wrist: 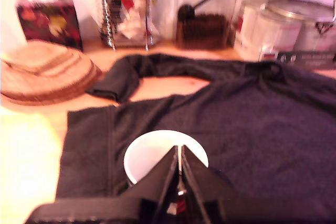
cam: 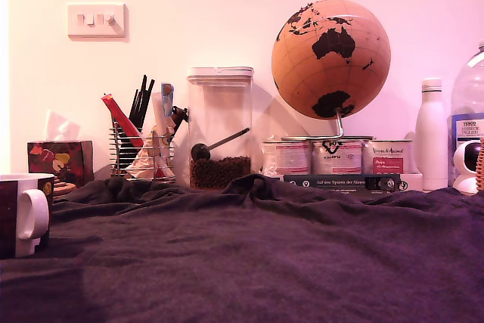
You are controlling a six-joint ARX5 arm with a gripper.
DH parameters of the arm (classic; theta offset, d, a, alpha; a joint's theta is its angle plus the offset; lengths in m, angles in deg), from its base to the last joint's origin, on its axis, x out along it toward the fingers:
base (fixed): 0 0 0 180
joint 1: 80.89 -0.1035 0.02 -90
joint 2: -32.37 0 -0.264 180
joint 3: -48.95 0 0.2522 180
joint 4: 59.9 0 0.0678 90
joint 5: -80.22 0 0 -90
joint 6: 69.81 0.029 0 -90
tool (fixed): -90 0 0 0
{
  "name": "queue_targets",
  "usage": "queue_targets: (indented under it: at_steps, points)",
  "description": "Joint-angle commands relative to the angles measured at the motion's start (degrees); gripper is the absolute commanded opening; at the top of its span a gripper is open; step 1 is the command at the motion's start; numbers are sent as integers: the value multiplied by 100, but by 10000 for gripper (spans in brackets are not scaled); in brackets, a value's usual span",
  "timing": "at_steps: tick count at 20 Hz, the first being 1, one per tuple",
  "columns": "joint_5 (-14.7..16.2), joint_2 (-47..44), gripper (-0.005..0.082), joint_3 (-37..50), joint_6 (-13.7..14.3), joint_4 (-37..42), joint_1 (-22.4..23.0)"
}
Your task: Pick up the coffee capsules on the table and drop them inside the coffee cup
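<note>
The black two-fingered gripper (wrist: 179,174) shows only in the wrist view, held back on the near side of the squat mug with white rim, thick white handle and dark maroon patterned body (wrist: 152,153). Its two dark fingers (wrist: 167,179) are pressed almost together, just a thin sliver of light between them, with the tips overlapping the mug's white interior in that view. Something small and reddish sits low between the fingers, but the picture is too blurred to say whether that is the pod or part of the gripper (so what it grips, if anything, I cannot tell). No dark olive-grey capsule is clearly visible in either view.

The mug stands beyond the fingertips on the dark grey-purple wrinkled cloth covering the table (wrist: 262,124). In the exterior view the same mug sits at that view's far left edge, handle facing the camera; the arm is out of that frame.

Beyond the gripper, past the cloth's bunched far edge, bare wood shows, and on it:
- a stack of round woven tan mats (wrist: 44,72)
- a dark red patterned tissue box (wrist: 50,19), behind the mats
- a wire mesh holder crammed with pens and a red tool (cam: 140,141)
- a clear tall plastic canister with coffee beans and a black scoop (cam: 219,130)
- round tins with pale labels (cam: 336,156), near the canister
- a cork-coloured globe with black continents on a metal stand (cam: 330,58), above the tins
- a white bottle (cam: 432,134), at the exterior view's right

A white switch plate (cam: 96,20) is on the wall.
</note>
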State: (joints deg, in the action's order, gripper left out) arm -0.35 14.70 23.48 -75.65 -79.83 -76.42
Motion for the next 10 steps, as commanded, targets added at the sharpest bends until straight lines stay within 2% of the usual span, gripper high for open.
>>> queue_targets:
  at_steps: [1, 10]
  points:
    - [-9, 245, -24, 125, -17, -142, 9]
    - [-120, 1567, -24, 542, -17, -769, 9]
